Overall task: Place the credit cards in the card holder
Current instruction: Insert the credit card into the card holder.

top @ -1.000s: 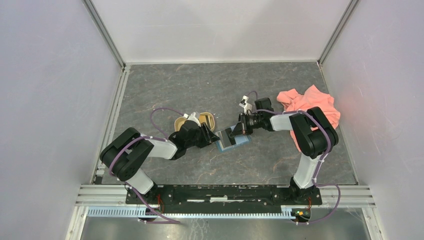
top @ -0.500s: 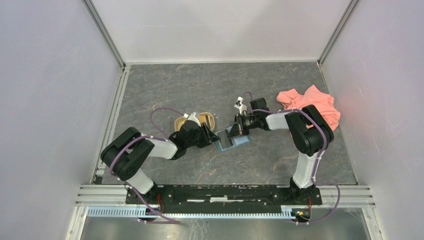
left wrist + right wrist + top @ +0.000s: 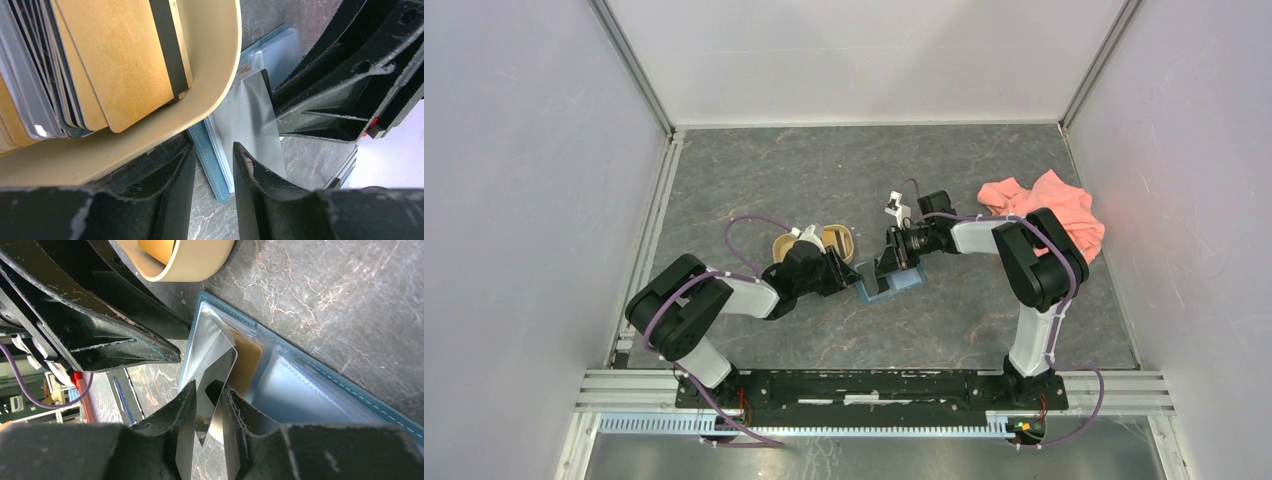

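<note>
The teal card holder (image 3: 906,283) lies open on the table; it also shows in the right wrist view (image 3: 320,390) with a gold card (image 3: 248,360) in a clear pocket. My right gripper (image 3: 886,267) (image 3: 207,407) is opening around a shiny grey credit card (image 3: 212,375), whose far end sits at a left pocket. My left gripper (image 3: 848,272) (image 3: 212,170) has its jaws a narrow gap apart over the holder's near corner (image 3: 216,172), one finger lying over the sleeves. Several gold and dark cards (image 3: 115,60) stand in the tan tray (image 3: 215,95).
The tan oval tray (image 3: 776,245) sits just left of the card holder, touching the left gripper. A pink cloth (image 3: 1049,205) lies at the back right behind the right arm. Grey walls enclose the table on three sides.
My right gripper has moved slightly left with the grey card over the card holder's left side. The left arm has not moved.
</note>
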`<state>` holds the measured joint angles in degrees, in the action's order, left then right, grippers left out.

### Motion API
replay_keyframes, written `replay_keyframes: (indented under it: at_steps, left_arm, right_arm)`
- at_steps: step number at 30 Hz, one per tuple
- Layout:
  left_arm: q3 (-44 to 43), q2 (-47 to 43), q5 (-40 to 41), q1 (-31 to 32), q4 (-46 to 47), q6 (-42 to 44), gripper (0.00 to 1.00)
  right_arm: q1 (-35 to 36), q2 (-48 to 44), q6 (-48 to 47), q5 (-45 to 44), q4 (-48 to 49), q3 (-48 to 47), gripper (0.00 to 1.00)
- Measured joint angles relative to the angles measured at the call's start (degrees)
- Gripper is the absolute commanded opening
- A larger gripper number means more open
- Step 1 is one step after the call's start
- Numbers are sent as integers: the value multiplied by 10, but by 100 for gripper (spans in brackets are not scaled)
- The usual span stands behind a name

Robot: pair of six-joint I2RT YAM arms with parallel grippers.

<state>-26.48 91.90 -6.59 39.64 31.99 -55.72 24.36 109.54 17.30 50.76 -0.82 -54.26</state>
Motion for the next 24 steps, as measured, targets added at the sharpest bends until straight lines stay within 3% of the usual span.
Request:
replay_keyframes:
  at_steps: [10,24]
  left_arm:
    - [1,0,0,0,0,0,40]
    - [3,-8,0,3,-9,3,40]
  right_arm:
    - [4,-17,-61,-19,-46,-18,49]
    - [7,-56,-152,-86,-83,-18,53]
